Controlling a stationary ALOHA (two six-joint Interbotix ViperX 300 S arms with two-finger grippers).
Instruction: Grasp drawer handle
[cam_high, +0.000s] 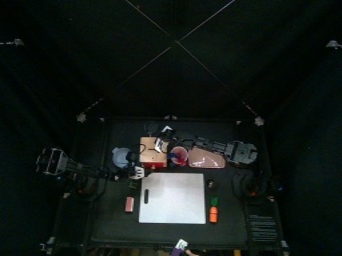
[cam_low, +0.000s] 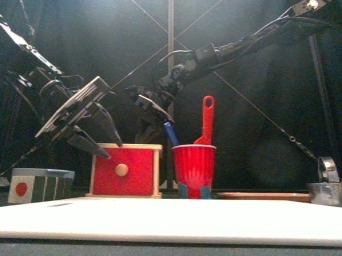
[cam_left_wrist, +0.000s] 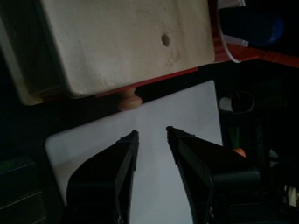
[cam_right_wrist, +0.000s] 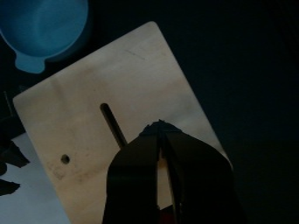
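The light-tan box stands at the table's back left; its drawer front is red in the front view. The drawer handle, a small reddish-tan knob, sticks out at the middle of that front edge and also shows in the front view. My left gripper is open and empty, its jaws a short way from the knob and not centred on it, the left finger nearest in line, not touching. In the front view it hangs at the box's upper left corner. My right gripper is shut, above the box's tan top.
A large white sheet lies in front of the box. A red cup with a red spatula stands right of the box. A pinkish rounded thing and a blue bowl sit nearby.
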